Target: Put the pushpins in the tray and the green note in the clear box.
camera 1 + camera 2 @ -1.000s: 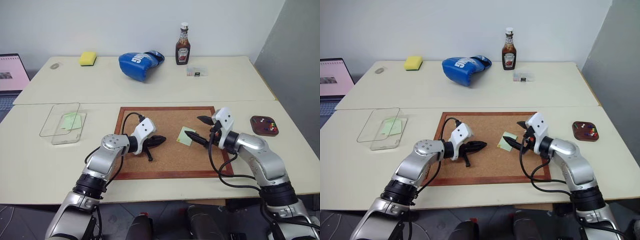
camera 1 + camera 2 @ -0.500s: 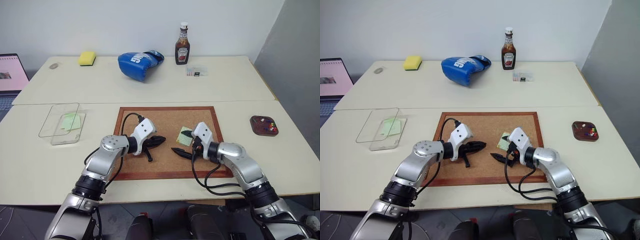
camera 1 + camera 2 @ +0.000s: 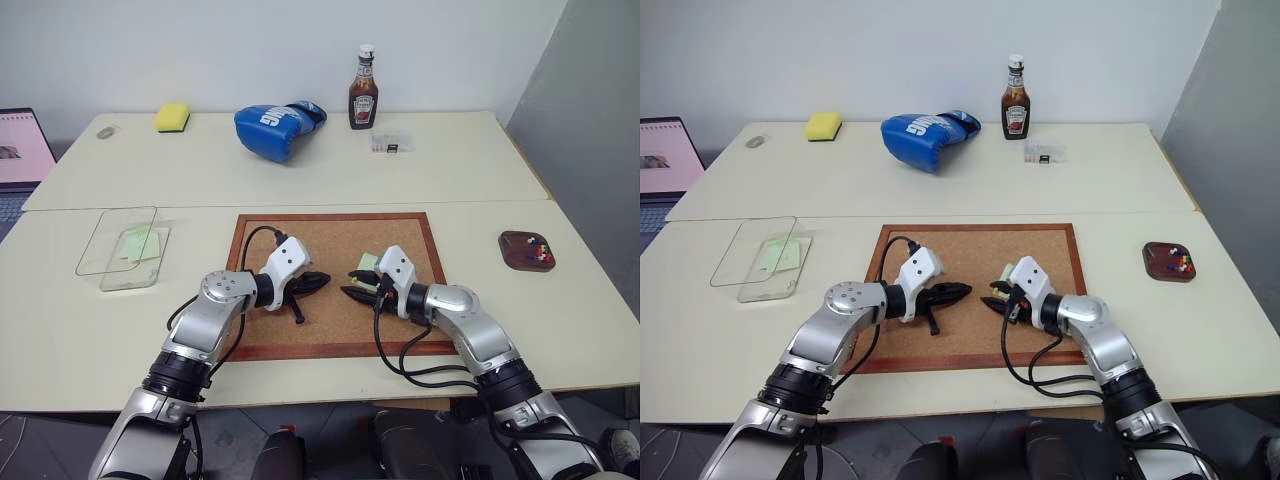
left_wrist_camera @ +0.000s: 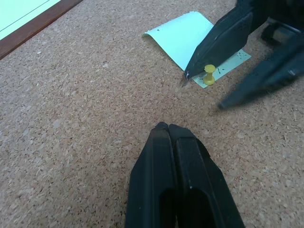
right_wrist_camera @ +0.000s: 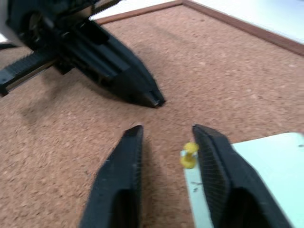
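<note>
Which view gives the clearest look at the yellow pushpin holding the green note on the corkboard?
The left wrist view: the yellow pushpin stands sharp and whole at the green note's corner. The right wrist view shows it blurred between the right hand's fingers. In both eye views it is at most a tiny yellow spot between that hand's fingers.

A pale green note (image 4: 183, 40) lay on the corkboard (image 3: 330, 250), one edge curled up off the cork, held at a corner by a yellow-headed pushpin (image 4: 208, 74) standing upright through the paper. The dark brown tray (image 3: 526, 251), shallow with rounded corners, sat on the tabletop (image 3: 300, 170) well to the right of the board, with small coloured pushpins (image 3: 541, 252) gathered in it. The clear box (image 3: 122, 247) rested on the tabletop to the left of the board, a second green note (image 3: 140, 242) visible through its transparent plastic.
</note>
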Tool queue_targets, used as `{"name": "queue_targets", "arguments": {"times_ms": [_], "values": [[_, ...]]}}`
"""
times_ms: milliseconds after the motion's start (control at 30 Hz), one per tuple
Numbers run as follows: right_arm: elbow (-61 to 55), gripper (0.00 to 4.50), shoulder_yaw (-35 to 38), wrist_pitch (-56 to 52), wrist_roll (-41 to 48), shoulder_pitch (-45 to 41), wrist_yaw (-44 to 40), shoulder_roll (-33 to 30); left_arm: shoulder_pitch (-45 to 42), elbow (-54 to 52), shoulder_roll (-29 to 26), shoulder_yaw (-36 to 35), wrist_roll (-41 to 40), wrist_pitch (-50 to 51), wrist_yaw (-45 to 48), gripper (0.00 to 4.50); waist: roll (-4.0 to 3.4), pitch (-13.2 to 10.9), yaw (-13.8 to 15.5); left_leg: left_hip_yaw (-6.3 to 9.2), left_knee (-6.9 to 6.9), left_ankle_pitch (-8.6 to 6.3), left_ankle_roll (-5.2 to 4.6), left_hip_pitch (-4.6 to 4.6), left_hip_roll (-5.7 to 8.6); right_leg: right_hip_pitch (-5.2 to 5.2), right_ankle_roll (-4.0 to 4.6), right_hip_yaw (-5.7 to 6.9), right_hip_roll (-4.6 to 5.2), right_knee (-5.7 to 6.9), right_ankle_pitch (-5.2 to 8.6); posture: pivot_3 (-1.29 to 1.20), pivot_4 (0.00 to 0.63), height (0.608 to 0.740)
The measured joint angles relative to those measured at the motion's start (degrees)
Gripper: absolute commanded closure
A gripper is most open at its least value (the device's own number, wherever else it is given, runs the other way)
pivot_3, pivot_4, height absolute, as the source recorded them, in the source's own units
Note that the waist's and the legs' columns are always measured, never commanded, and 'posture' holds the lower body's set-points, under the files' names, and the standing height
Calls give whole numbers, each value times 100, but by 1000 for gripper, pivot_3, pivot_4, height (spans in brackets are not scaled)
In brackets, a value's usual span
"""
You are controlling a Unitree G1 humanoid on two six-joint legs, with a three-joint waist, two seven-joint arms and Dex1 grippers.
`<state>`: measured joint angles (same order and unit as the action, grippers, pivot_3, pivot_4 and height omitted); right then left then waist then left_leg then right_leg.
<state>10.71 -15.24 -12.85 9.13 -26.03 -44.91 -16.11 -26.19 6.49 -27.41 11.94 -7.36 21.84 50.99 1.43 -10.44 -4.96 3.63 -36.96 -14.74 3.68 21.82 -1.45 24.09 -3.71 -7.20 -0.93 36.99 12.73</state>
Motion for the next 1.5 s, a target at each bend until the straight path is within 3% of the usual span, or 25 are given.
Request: {"name": "queue_targets", "arguments": {"times_ms": [133,500,1067,1500], "values": [[58,4445,113,-14,1,-32,12,51,11,-20,0,0,0,7,-13,4500,0,0,0,0,0,0,0,0,0,0,0,0,0,0,0,0,150,740],[23,4445,238,-139,93,-32,20,119,11,-23,0,-1,0,8,-21,4500,0,0,-1,0,0,0,0,1,0,1,0,-1,0,0,0,0,150,740],[-1245,4445,761,-899,595,-157,162,-158,11,32,69,-65,-35,-4,-59,4500,0,0,1,2,0,0,0,1,0,0,0,1,0,0,0,0,150,740],[-1570,4500,901,-1209,797,-501,263,-238,-216,-419,467,-990,-1613,1403,8,2099,4,-4,0,6,2,-1,1,15,0,7,0,4,0,-6,0,0,150,740]]}}
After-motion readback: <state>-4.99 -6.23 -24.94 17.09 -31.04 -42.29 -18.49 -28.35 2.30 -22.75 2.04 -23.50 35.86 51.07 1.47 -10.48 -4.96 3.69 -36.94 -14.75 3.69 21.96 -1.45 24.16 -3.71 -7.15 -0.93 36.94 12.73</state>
